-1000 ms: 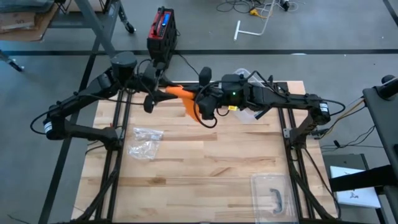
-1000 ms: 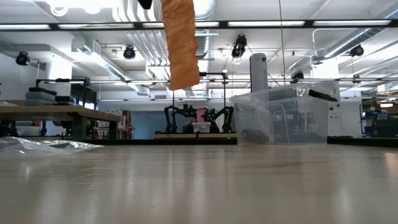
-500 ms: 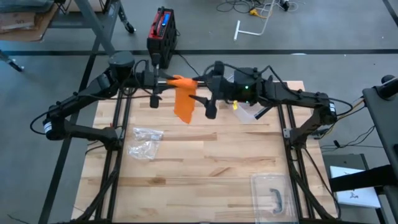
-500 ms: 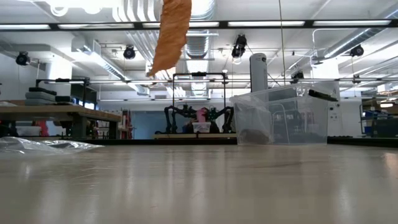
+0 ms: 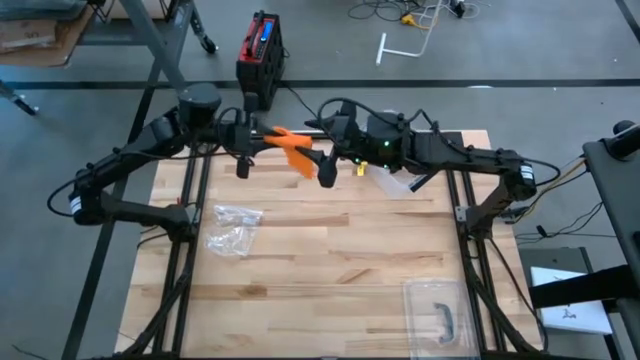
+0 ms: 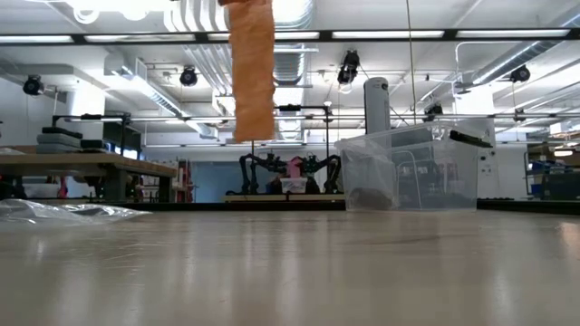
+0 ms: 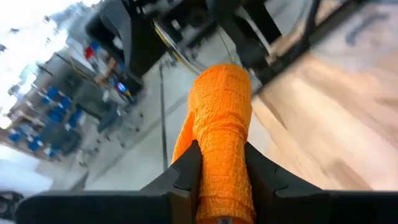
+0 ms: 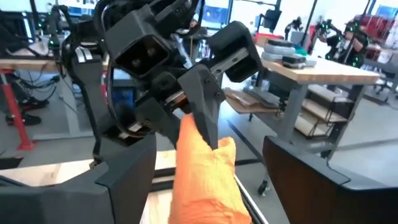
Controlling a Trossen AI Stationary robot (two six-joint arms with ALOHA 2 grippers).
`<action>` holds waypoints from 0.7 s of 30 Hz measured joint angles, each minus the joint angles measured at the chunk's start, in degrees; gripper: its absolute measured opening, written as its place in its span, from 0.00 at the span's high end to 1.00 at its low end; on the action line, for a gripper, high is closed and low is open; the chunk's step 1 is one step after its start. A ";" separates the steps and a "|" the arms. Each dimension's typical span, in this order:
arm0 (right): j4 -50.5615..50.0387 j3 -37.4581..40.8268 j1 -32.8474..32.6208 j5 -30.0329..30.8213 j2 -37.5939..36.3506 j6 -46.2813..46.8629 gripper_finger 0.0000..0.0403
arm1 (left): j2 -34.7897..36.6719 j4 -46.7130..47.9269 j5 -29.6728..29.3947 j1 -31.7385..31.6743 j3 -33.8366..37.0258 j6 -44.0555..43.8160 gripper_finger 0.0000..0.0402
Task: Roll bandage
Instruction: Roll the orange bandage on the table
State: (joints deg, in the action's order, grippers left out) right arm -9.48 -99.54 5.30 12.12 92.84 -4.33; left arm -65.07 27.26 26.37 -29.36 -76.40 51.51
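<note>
- Left hand: it is hanging above the far edge of the surface, left of centre, its two dark fingers closed on the orange bandage. In the left wrist view the cloth is passing between the pads and bulging into a partly wound roll just beyond them.
- Bandage: it is hanging in the air between the two hands, well above the boards and touching nothing below. In the low view a loose tail is dropping straight down and ending clear of the surface. The fabric is looking crinkled and woven, a bright orange crepe, probably soft and stretchy.
- Right hand: it is facing the left one from just beside the roll, fingers spread wide on either side of the bandage and not clamping it.
- Step in hand, as judged: winding the free tail onto the roll. To do it well, the left grip should be staying firm, the tail kept under light tension and square to the roll, so that each turn is lying flat over the previous one.
- A crumpled plastic wrapper is lying near the left edge.
</note>
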 joint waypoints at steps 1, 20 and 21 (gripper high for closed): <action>1.57 1.08 -0.12 -0.04 -0.01 -0.23 0.29 | -0.35 3.09 -0.88 0.01 -1.42 0.96 0.84; 45.37 31.94 2.10 -2.89 -0.76 -1.01 0.26 | -19.15 40.10 -7.37 0.81 -30.46 3.04 0.86; 46.21 32.35 2.29 -2.93 -0.76 -0.45 0.27 | -19.31 40.01 -7.26 0.80 -30.62 3.05 0.86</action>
State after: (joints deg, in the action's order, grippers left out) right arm 36.73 -67.19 7.59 9.19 92.07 -4.79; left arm -84.37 67.27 19.11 -28.57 -107.02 54.57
